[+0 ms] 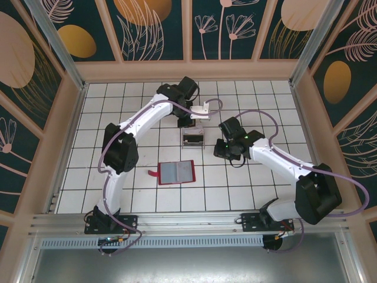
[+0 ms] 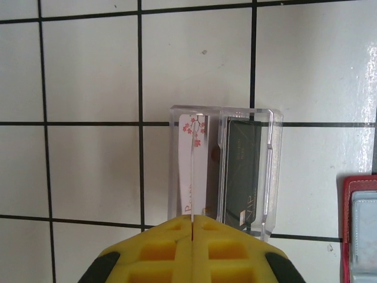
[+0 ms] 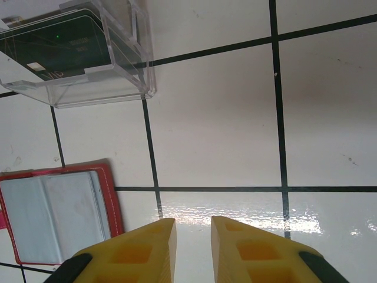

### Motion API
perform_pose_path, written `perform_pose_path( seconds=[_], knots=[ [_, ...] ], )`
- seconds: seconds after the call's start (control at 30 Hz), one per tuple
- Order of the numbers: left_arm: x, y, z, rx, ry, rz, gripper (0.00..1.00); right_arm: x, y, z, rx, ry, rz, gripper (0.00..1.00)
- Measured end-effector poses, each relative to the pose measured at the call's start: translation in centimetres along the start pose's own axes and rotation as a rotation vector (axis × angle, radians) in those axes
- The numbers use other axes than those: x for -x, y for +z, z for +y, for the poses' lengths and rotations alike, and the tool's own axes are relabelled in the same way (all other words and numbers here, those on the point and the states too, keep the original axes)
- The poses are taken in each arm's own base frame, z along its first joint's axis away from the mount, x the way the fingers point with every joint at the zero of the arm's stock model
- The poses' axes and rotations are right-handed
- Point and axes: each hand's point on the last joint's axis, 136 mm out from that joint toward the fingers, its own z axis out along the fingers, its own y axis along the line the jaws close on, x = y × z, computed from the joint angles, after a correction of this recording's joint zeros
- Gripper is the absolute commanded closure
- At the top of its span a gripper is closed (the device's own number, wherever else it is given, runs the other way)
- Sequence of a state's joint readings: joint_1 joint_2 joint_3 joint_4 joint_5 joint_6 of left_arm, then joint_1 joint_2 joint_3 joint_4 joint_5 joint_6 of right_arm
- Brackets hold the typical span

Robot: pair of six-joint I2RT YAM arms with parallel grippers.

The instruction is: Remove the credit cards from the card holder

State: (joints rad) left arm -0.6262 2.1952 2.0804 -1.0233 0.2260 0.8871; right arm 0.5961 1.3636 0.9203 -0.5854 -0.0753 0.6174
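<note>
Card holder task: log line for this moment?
left end effector shut over clear box | right end effector open, empty | card holder open flat | dark card in box

The work surface was a glossy white tiled floor (image 1: 141, 200) crossed by thin black grid lines, with a bright glare patch (image 3: 300, 223) on it. Pale wooden framing (image 1: 188, 69) boxed it in, holding dark teal wall panels (image 1: 153, 29) painted with peach discs and leaf outlines. A ribbed metal rail (image 1: 188, 219) ran along the near edge.
</note>
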Motion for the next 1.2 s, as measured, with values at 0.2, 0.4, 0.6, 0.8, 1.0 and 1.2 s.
perform_pose_path(
  seconds=[0.2,0.4,0.6,0.8,1.0,1.2],
  knots=[
    [-1.0,1.9,-0.5,-0.046,-0.015,0.037,1.0,0.0,0.0,0.0,-0.001,0.0,0.001,0.77],
    [-1.3,2.6,-0.7,-0.058,-0.018,0.046,0.99,-0.5,0.3,-0.4,-0.009,0.001,0.011,0.77],
    [-1.3,3.5,-0.5,-0.069,-0.019,0.055,0.88,-0.6,0.3,-0.5,-0.011,0.001,0.012,0.77],
    [-1.5,4.8,0.0,-0.062,-0.032,0.091,0.75,-1.1,0.5,-1.0,-0.018,0.005,0.022,0.77],
    [-1.2,4.6,1.5,0.004,-0.061,0.103,0.69,-1.1,0.4,-1.0,-0.015,0.005,0.018,0.77],
    [-0.6,4.3,3.2,0.092,-0.097,0.081,0.71,-1.1,0.3,-1.0,-0.013,0.005,0.016,0.77]
  ],
)
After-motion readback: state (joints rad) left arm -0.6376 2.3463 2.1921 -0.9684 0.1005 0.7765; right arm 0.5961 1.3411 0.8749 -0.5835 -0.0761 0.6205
